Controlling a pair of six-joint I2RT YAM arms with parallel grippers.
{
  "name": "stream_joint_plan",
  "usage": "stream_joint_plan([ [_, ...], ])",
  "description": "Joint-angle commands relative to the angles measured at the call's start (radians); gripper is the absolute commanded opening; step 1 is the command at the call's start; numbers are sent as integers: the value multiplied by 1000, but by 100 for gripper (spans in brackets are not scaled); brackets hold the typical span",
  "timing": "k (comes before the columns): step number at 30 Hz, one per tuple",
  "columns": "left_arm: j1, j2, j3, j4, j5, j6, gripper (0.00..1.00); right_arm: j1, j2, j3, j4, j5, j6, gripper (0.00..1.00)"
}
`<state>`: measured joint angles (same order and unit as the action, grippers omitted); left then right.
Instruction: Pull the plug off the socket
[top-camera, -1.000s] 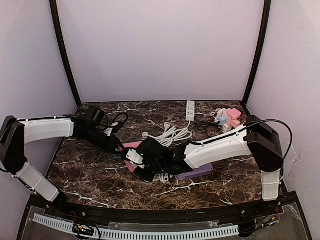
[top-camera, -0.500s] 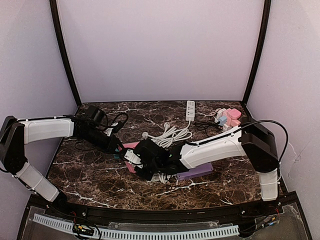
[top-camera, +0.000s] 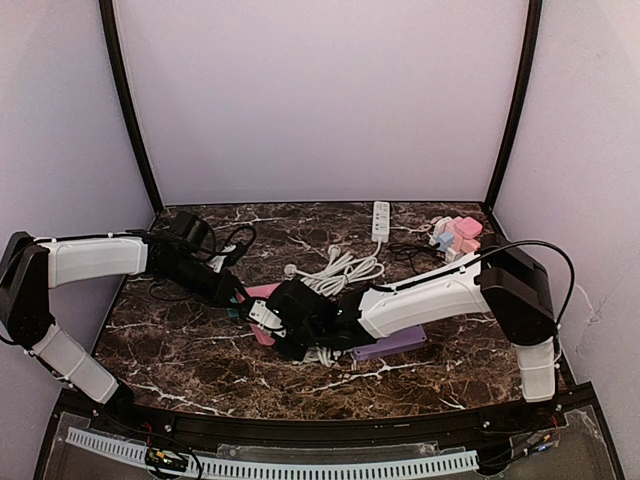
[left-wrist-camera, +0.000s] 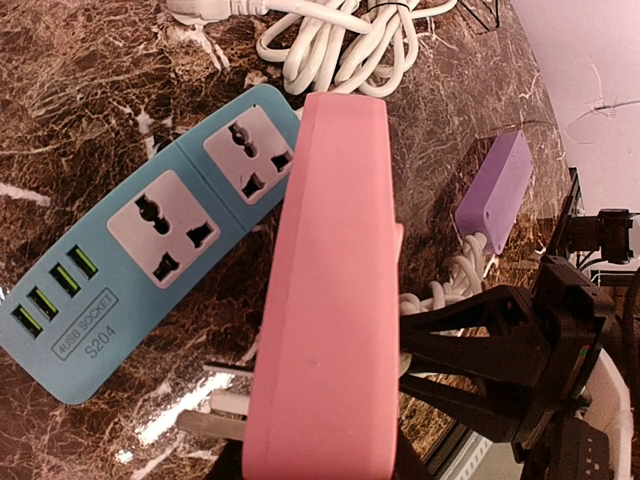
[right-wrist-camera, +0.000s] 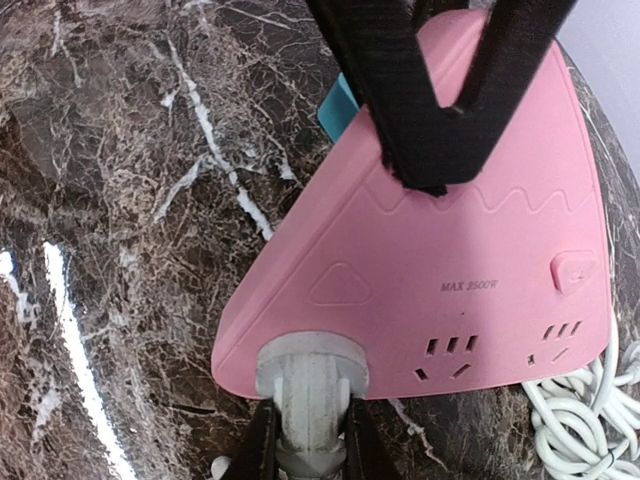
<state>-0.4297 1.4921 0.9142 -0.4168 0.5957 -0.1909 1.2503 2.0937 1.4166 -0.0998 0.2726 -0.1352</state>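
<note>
Purple plastic is showing nearest the arm bases, where a purple strip (top-camera: 392, 346) is lying flat on the marbled worktop (top-camera: 180, 350), partly under the right forearm. Just past it and to the left, the right gripper (right-wrist-camera: 308, 447) is pinching the plug (right-wrist-camera: 308, 385), its two fingers pressing on either side of the round white body. The plug is sitting against the near rounded corner of the socket (right-wrist-camera: 450, 250), a pink, roughly triangular slab in the middle of the worktop. Whether its pins are seated inside is hidden from every view.

The left gripper (top-camera: 240, 297) is reaching in from the left and clamping the socket at its far end. In the right wrist view one black finger (right-wrist-camera: 400, 110) is lying across the socket's top face. The other finger is hidden below the slab. The socket is tilting up off the worktop, and a blue strip (left-wrist-camera: 130, 270) with two outlets and four green USB ports is lying beside and partly under it.

Further back, a coiled white cable (top-camera: 340, 268) is resting near the centre. Beyond that, a white strip (top-camera: 380, 220) is lying close to the back wall, and pink and blue blocks (top-camera: 458, 235) are sitting in the far right corner.
</note>
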Motion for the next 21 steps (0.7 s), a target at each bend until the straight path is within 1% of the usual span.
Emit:
stream_joint_plan([
  [1, 6, -7, -11, 13, -7, 14, 13, 9, 25, 23, 10, 26, -8, 1],
  [7, 6, -3, -11, 13, -2, 13, 13, 2, -10, -8, 47, 21, 0, 0],
  [15, 5, 2, -14, 19, 6, 11, 13, -65, -94, -90, 138, -144, 95, 0],
  [19, 1, 1, -14, 19, 8, 12, 13, -113, -109, -103, 144, -251, 156, 0],
  [21, -1, 0, -14, 19, 4, 13, 13, -126, -110, -105, 143, -269, 170, 0],
])
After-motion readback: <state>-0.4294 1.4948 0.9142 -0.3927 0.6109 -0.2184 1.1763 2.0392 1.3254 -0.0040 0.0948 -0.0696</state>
